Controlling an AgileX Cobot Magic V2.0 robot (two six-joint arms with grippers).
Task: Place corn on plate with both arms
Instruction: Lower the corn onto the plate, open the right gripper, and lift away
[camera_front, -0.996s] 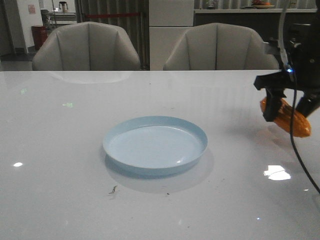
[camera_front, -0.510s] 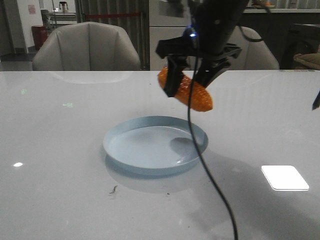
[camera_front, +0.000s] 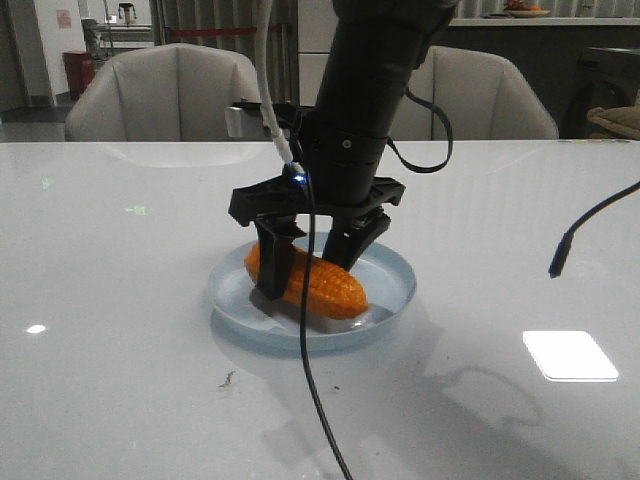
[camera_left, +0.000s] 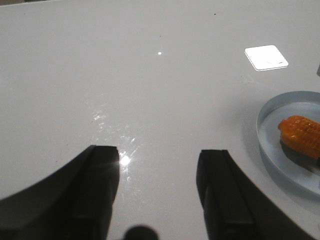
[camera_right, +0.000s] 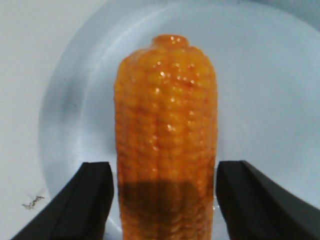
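Note:
The orange-yellow corn (camera_front: 318, 284) lies on its side inside the pale blue plate (camera_front: 398, 283) at the table's middle. My right gripper (camera_front: 304, 279) reaches down over the plate with one finger on each side of the cob. In the right wrist view the corn (camera_right: 166, 130) runs lengthwise between the fingers of the gripper (camera_right: 165, 172), with a thin gap on each side, on the plate (camera_right: 260, 75); the jaws stand open. My left gripper (camera_left: 160, 155) is open and empty over bare table, with the plate (camera_left: 267, 137) and corn (camera_left: 301, 135) off to one side.
Two grey chairs (camera_front: 170, 95) stand behind the table's far edge. A loose black cable end (camera_front: 562, 262) hangs at the right. A bright glare patch (camera_front: 568, 355) and a small speck of debris (camera_front: 228, 379) mark the white tabletop.
My right arm carried the corn from the table's right side leftward, then lowered it into the plate. The corn now rests on the plate with the fingers slightly apart from it.

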